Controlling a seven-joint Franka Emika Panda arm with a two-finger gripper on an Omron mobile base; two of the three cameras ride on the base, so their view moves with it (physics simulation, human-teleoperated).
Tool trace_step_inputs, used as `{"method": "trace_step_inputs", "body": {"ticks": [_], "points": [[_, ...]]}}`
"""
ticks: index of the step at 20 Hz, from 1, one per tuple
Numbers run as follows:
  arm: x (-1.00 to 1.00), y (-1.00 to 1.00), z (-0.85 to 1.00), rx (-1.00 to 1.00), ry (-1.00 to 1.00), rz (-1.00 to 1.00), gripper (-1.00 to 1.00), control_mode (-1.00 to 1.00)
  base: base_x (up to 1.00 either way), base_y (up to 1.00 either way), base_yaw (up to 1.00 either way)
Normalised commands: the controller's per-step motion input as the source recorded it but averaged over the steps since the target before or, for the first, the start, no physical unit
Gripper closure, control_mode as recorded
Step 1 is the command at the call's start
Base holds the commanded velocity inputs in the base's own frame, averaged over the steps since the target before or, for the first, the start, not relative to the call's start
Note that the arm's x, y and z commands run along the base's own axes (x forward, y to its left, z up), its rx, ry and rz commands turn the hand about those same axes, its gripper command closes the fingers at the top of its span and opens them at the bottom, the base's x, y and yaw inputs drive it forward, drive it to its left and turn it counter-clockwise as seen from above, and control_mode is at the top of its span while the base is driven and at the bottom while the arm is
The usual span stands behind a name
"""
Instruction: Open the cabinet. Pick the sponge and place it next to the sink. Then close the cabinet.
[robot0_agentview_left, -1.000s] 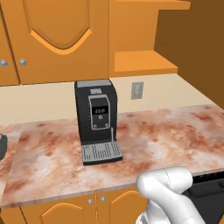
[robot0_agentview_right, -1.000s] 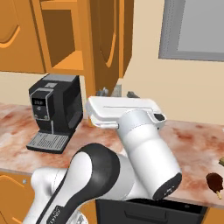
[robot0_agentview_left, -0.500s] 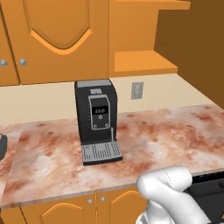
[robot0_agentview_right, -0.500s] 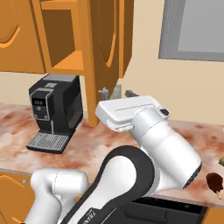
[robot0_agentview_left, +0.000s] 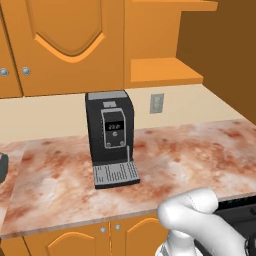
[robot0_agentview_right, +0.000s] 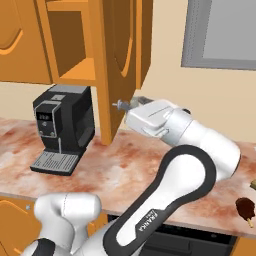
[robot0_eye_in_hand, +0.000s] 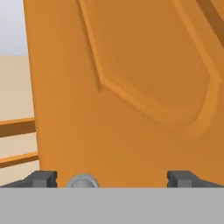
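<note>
Cabinet: door (robot0_agentview_right: 117, 60) partly open, its panel toward the hand; orange shelf (robot0_agentview_right: 80, 70) exposed.
Knob: (robot0_eye_in_hand: 83, 180) between the fingertips, nearer the left one in the hand view.
Hand: (robot0_eye_in_hand: 112, 178) fingers spread, holding nothing, facing the door's panel at knob height.
Sponge: not made out; the shelf looks bare from here, possibly deeper inside.
Counter: (robot0_agentview_right: 150, 170) coffee machine (robot0_agentview_right: 62, 127) under the shelf.
</note>
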Motion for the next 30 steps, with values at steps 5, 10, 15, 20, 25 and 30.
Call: {"method": "trace_step_inputs", "body": {"ticks": [5,10,15,20,25,30], "points": [[0.29,0.01,0.0,-0.05,0.0,0.29,-1.0,-1.0,0.0,0.0,0.0],[0.1,0.21,0.0,-0.05,0.0,0.22,-1.0,-1.0,0.0,0.0,0.0],[-0.02,0.49,0.0,-0.05,-0.01,0.1,-1.0,-1.0,0.0,0.0,0.0],[-0.24,0.9,0.05,-0.06,-0.07,0.0,-1.0,-1.0,0.0,0.0,0.0],[-0.1,0.99,0.04,-0.02,-0.06,-0.03,-1.0,-1.0,0.0,0.0,0.0],[0.07,0.72,0.01,-0.01,0.01,-0.18,-1.0,-1.0,0.0,0.0,0.0]]}}
